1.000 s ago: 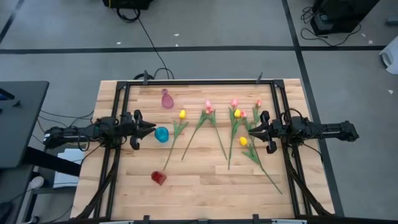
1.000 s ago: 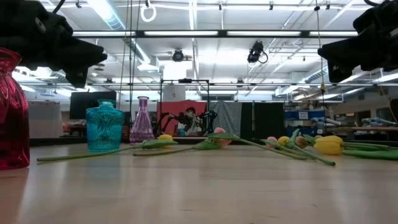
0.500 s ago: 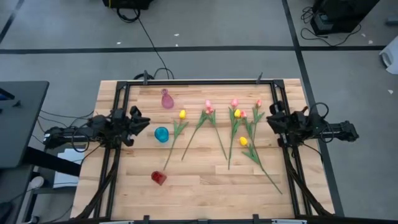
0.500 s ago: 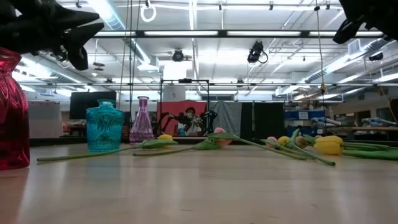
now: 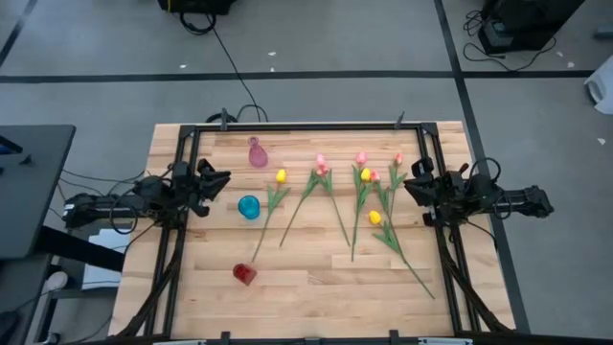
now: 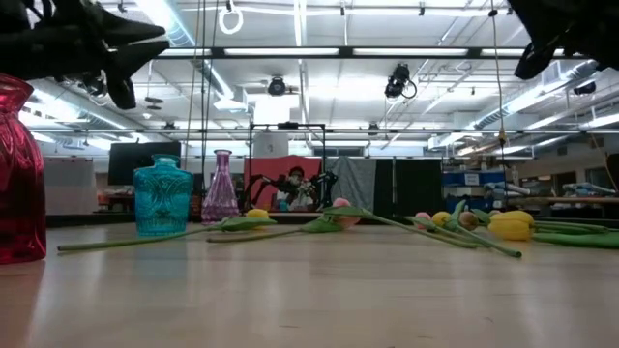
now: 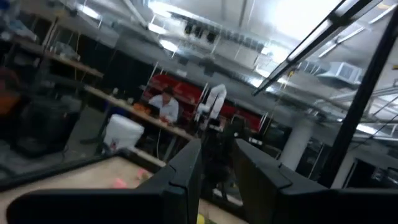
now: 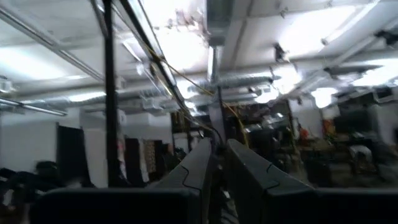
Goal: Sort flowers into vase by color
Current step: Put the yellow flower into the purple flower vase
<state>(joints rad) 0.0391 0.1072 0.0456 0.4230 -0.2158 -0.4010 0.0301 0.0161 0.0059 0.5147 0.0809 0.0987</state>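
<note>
Several tulips lie flat on the wooden table (image 5: 316, 287) between the arms, heads toward the far edge. Yellow heads show in the high view (image 5: 281, 175), (image 5: 365, 173), (image 5: 374, 218), and pink heads (image 5: 321, 163), (image 5: 361, 157), (image 5: 398, 158). The thin green stems (image 5: 337, 216) cross one another. In the low view the flowers (image 6: 338, 215) lie along the table top. My left gripper (image 5: 222, 179) hangs raised at the table's left, partly open and tipped upward. My right gripper (image 5: 412, 182) hangs raised at the right, beside the rightmost flowers, also slightly open.
Three vases stand left of the flowers: a pink one (image 5: 257, 153) near the far edge, a blue one (image 5: 249, 207) close to my left gripper, and a red one (image 5: 244, 274) toward the near edge. A black frame (image 5: 306, 126) borders the table. A person sits far behind (image 7: 166, 106).
Both arms have drawn back from the middle toward their own table edges and risen, their grippers tipping upward. My right gripper has pulled away from the rightmost flowers. The flowers and vases have stayed in place.
</note>
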